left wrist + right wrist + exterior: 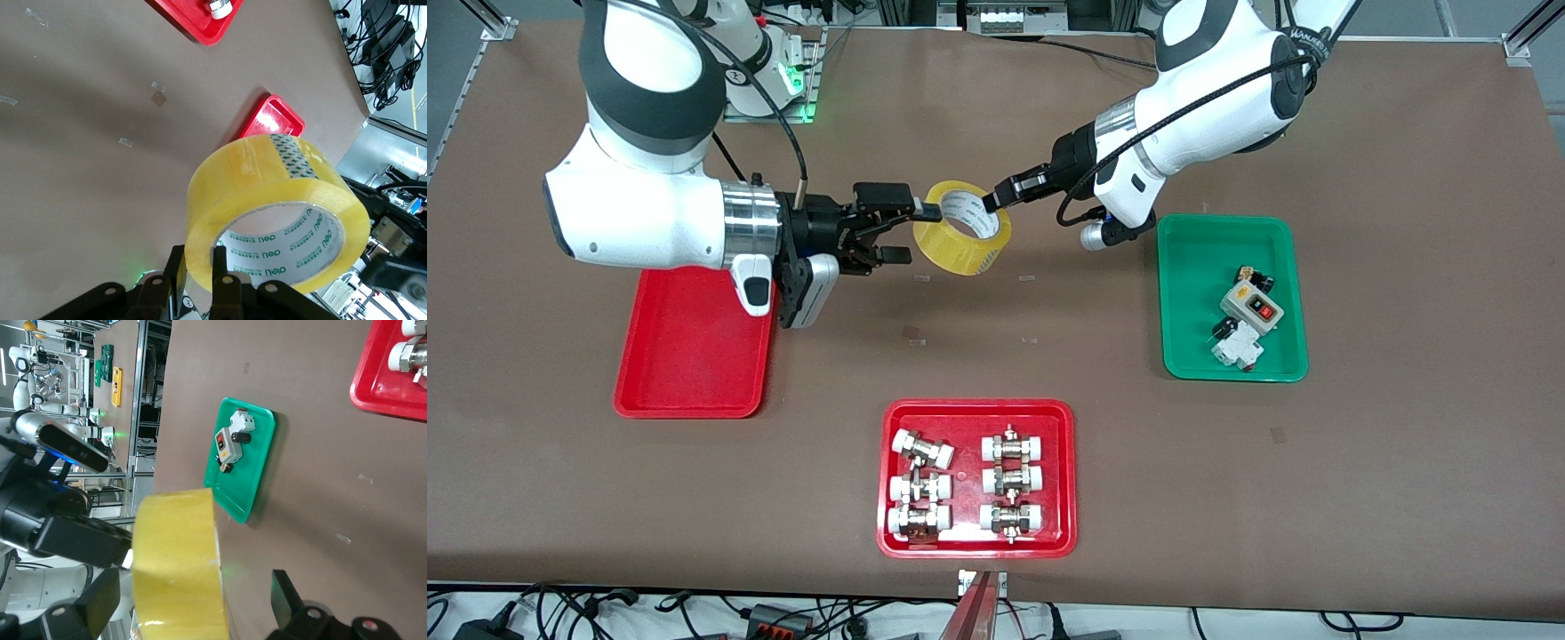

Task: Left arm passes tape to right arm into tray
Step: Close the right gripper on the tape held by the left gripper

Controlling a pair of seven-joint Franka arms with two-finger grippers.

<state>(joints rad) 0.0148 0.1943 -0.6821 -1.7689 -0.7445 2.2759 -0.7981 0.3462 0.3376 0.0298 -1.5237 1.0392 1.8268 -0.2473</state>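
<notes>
At upper centre of the front view, the tape [963, 228] hung above the table, the left gripper [997, 197] pinching its wall. The right gripper [911, 233], fingers spread, straddled its other edge. The tray [690, 345] lay at lower left.

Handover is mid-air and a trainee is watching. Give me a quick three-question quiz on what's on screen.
1. Open or shut: the right gripper, its fingers either side of the tape?
2. What is clamped on the tape? A. left gripper B. right gripper C. both
3. True or false: the tape is up off the table and not yet in the tray.

Key: 1. Open. 2. A. 3. True.
</notes>
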